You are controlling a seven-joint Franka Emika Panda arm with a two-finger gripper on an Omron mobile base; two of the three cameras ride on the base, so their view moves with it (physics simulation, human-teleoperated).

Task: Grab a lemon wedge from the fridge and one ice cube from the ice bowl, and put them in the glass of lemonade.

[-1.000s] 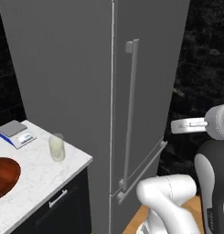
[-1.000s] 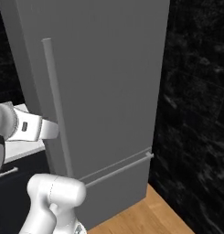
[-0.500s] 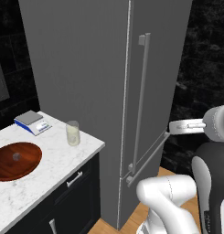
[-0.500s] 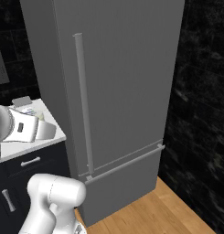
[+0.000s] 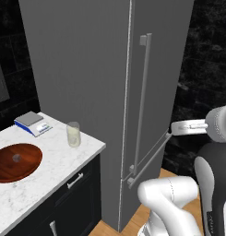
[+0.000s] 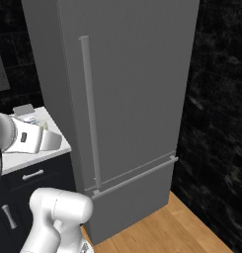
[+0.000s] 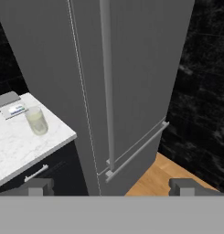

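The fridge stands shut, tall and plain grey, its long vertical bar handle facing me. The lemon wedge is out of view. Left of the fridge, the glass of lemonade stands upright on the white marble counter. Further left lies the reddish-brown ice bowl with a tiny pale ice cube inside. My gripper hangs open and empty well short of the fridge door, its fingertips far apart.
A small grey and blue kitchen scale sits behind the glass. A lower fridge drawer with a horizontal bar is below the door. Dark cabinets are under the counter. Black stone wall lies right of the fridge, wooden floor below.
The whole picture has shifted, so the base has driven: more of the counter and the whole ice bowl have come into view. The gripper stays open.
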